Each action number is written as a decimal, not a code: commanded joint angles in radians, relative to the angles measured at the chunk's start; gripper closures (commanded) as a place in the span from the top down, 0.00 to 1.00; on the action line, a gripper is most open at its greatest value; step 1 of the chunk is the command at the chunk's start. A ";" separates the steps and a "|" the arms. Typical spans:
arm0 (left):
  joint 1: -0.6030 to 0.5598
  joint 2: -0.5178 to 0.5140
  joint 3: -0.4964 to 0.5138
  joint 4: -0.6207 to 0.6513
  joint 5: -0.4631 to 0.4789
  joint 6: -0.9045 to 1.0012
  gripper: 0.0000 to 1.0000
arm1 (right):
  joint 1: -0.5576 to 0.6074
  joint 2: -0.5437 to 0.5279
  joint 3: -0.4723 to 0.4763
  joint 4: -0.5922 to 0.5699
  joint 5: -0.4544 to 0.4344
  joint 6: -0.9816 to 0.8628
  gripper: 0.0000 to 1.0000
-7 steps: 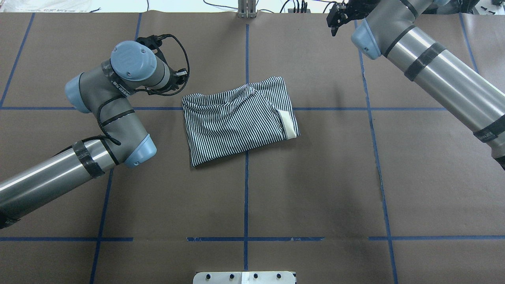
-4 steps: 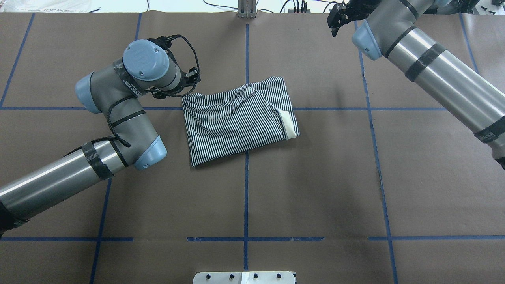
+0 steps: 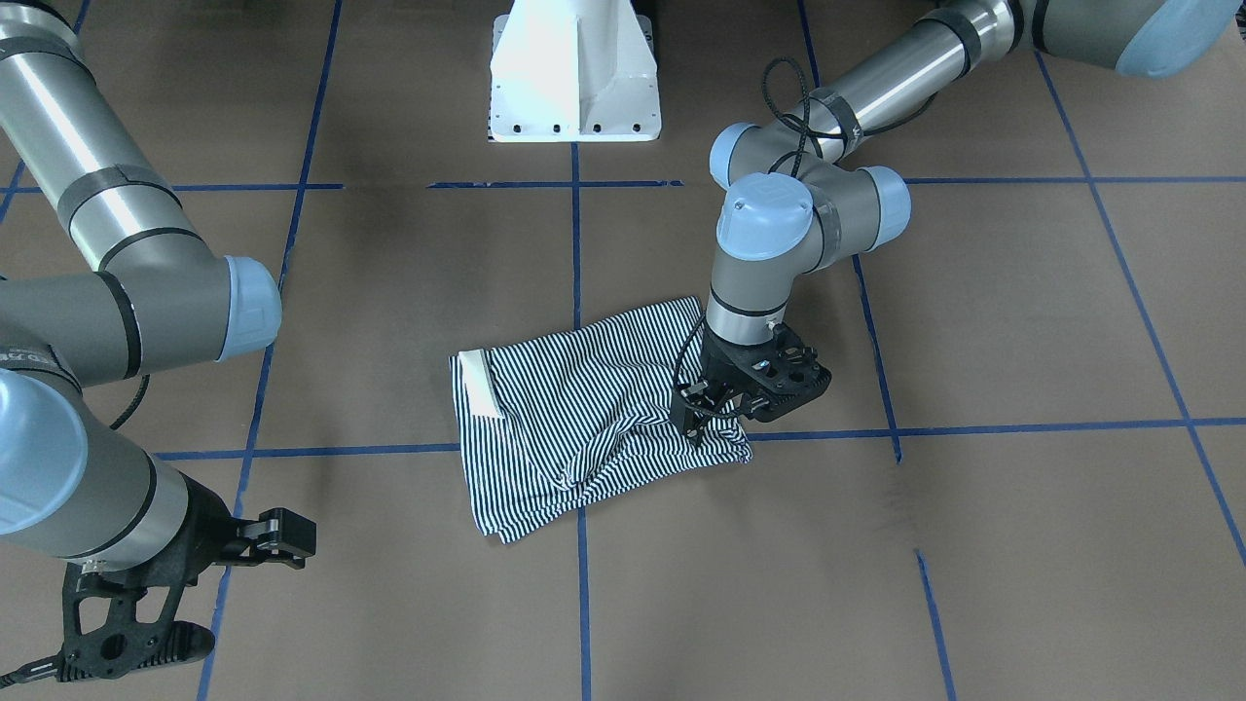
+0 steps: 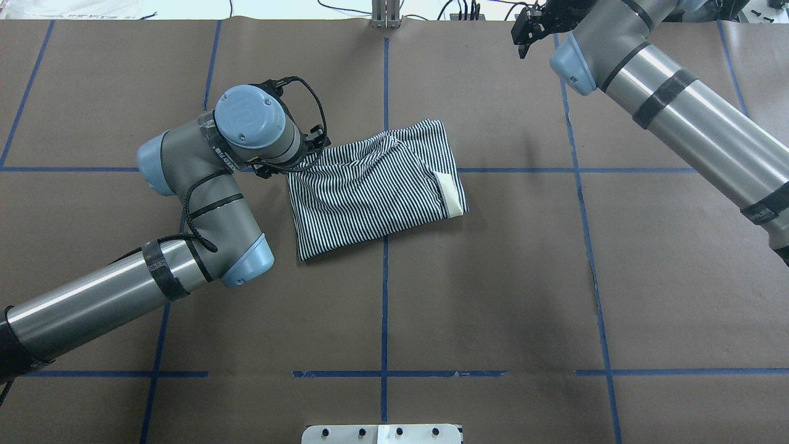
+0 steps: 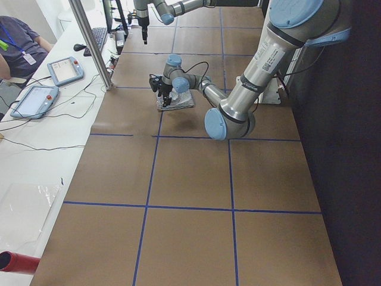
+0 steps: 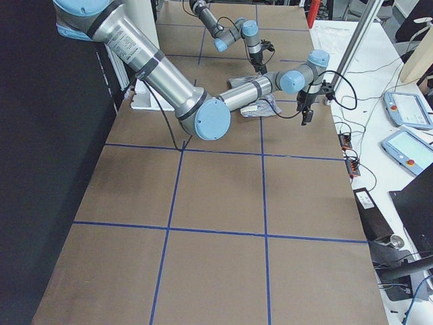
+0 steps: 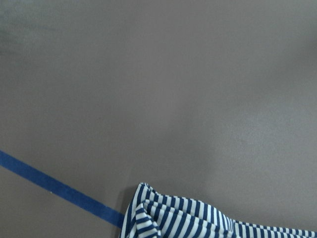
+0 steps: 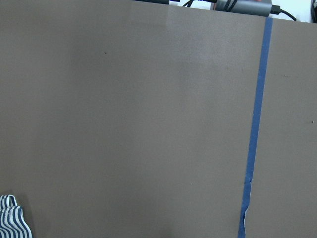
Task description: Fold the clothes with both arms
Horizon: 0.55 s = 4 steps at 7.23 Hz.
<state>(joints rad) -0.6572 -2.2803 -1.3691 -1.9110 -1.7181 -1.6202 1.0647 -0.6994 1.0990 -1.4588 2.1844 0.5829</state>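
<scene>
Left gripper at corner of rumpled, thin-striped polo shirt; spread or pinching, cannot tell.

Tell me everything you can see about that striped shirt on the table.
The striped shirt is soft fabric with thin navy-and-white stripes, folded into a rumpled, slightly skewed rectangle lying flat on the brown table near its centre. A cream collar peeks out at one end. At the opposite end, the left gripper touches a bunched corner.
</scene>
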 commanded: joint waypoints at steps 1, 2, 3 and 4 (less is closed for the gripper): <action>0.001 0.008 0.002 -0.006 0.003 -0.003 0.55 | 0.000 0.000 -0.001 0.000 0.000 0.000 1.00; 0.002 0.010 0.004 -0.008 0.003 -0.003 0.51 | 0.000 0.000 0.001 0.000 0.000 0.000 1.00; 0.002 0.011 0.004 -0.008 0.005 -0.003 0.46 | 0.000 -0.002 -0.001 0.000 0.000 0.000 1.00; 0.001 0.008 0.002 -0.008 0.003 -0.003 0.46 | 0.000 -0.005 -0.001 0.003 0.000 0.000 1.00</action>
<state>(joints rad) -0.6555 -2.2706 -1.3659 -1.9185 -1.7145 -1.6230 1.0646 -0.7014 1.0988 -1.4580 2.1844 0.5829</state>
